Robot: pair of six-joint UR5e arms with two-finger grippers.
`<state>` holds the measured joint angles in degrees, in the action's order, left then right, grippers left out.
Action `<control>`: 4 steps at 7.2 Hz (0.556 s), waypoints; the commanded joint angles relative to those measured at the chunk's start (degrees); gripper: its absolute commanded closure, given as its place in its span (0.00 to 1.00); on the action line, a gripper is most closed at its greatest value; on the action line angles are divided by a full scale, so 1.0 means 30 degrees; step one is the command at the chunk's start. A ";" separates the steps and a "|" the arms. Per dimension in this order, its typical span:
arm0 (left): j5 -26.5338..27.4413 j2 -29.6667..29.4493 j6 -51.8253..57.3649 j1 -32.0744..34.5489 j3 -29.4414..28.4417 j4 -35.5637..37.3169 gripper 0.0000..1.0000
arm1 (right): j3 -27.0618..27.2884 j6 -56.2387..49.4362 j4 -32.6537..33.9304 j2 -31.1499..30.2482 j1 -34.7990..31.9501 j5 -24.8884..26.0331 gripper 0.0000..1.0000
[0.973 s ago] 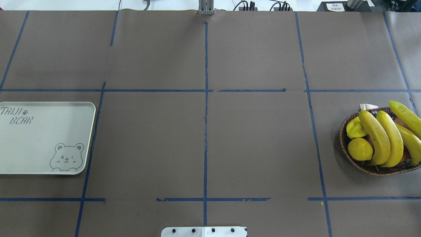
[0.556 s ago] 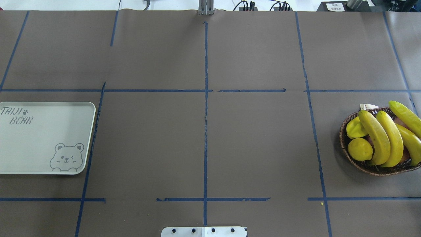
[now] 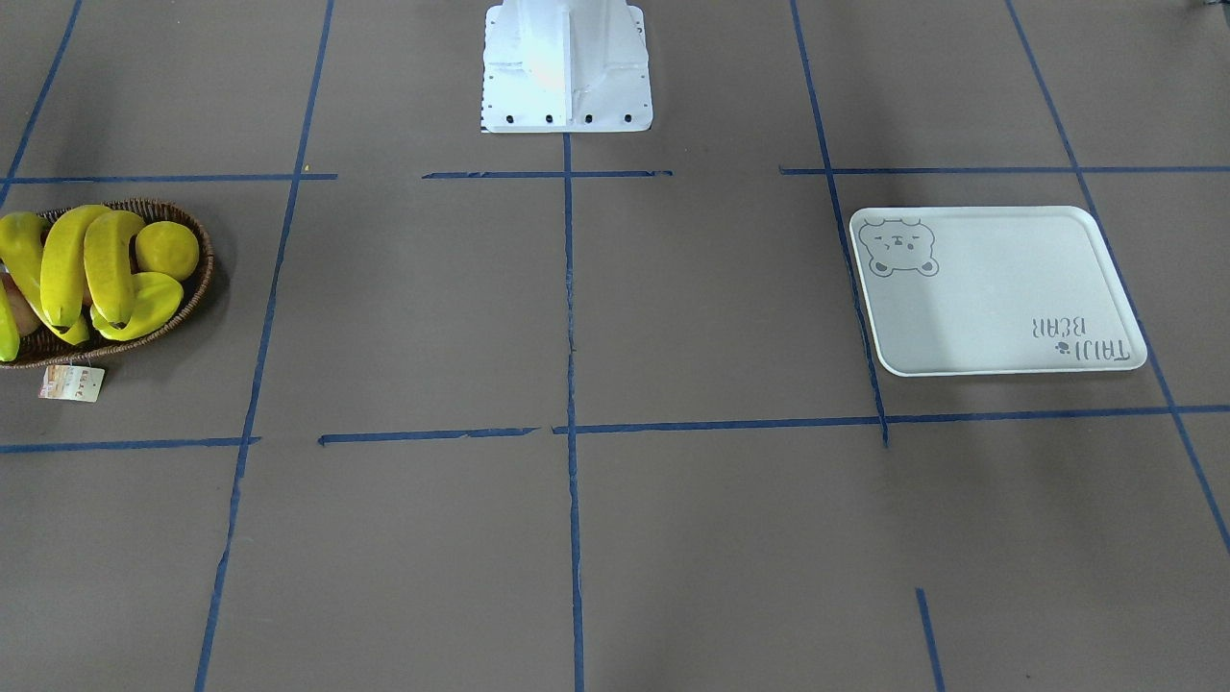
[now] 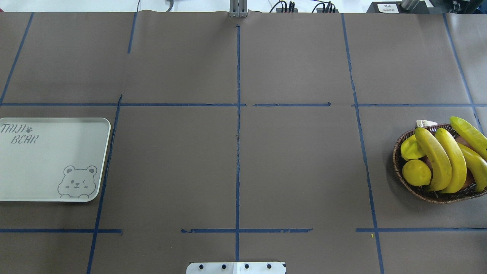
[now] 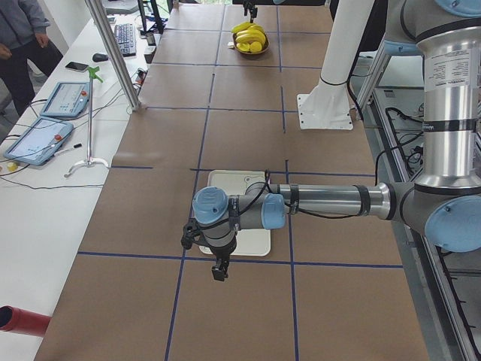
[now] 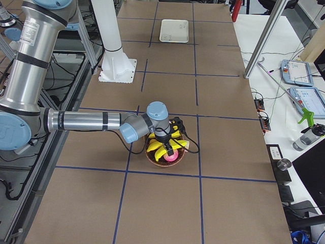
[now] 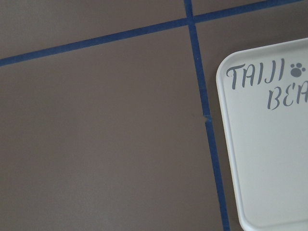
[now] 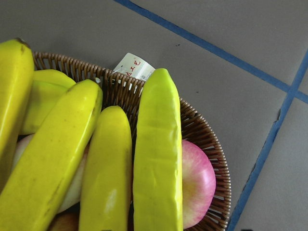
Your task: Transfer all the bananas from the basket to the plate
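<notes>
The right gripper (image 6: 165,146) hangs low over the wicker basket (image 4: 429,195), which sits directly beneath it. Its fingers are still wide apart, but I cannot tell whether they touch any fruit. Under it, four bananas (image 4: 436,160) lie side by side across the basket, overhanging the rim, with a lemon (image 4: 416,172) and a starfruit (image 4: 411,147) packed at one end. A pink apple (image 8: 198,183) is wedged below the bananas, and a paper tag (image 8: 134,66) sticks out at the rim.

The left gripper (image 5: 219,271) points down at the edge of the white bear-print tray (image 4: 38,171) — the tray's lettered corner is just to one side below it. Its opening cannot be judged.
</notes>
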<state>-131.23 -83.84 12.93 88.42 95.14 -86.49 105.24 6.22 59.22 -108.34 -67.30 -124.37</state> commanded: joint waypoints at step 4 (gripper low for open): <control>-0.0055 -0.0002 0.0056 -0.0001 -0.0218 0.0000 0.00 | -0.0830 -0.1809 -0.0051 0.0136 0.0755 0.0998 0.18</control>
<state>-131.33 -83.85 13.09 88.42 94.52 -86.48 103.38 1.73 59.09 -108.13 -65.11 -121.57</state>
